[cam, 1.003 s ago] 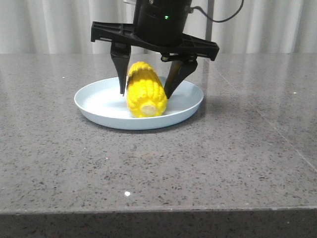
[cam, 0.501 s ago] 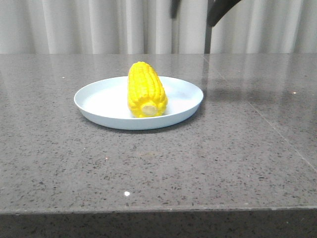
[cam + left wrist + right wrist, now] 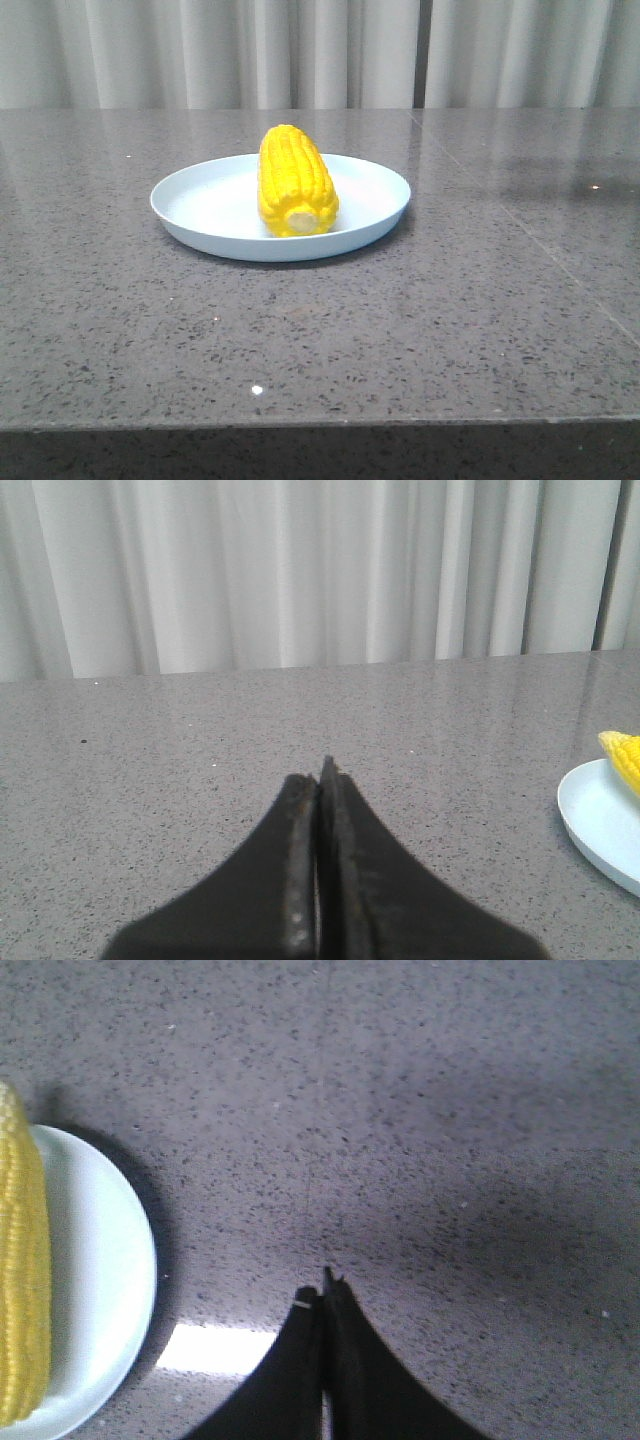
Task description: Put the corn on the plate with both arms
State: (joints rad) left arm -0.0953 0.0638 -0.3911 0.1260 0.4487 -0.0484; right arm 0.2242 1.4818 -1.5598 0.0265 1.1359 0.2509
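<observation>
One glossy bright yellow corn cob [image 3: 295, 181] lies in the single round pale blue plate [image 3: 190, 205] on the grey speckled stone worktop [image 3: 420, 320], long axis front to back, stub toward the camera. Both claws, left [image 3: 318, 780] and right [image 3: 325, 1295], are pressed closed and empty, off to either side; which is nearer is unclear.

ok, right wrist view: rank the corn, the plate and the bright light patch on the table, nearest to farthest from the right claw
From the right claw, which is shut:
1. light patch, a reflection on the tabletop just beside the claw.
2. plate, its rim facing the claw.
3. corn, lying on the plate, beyond that rim.
</observation>
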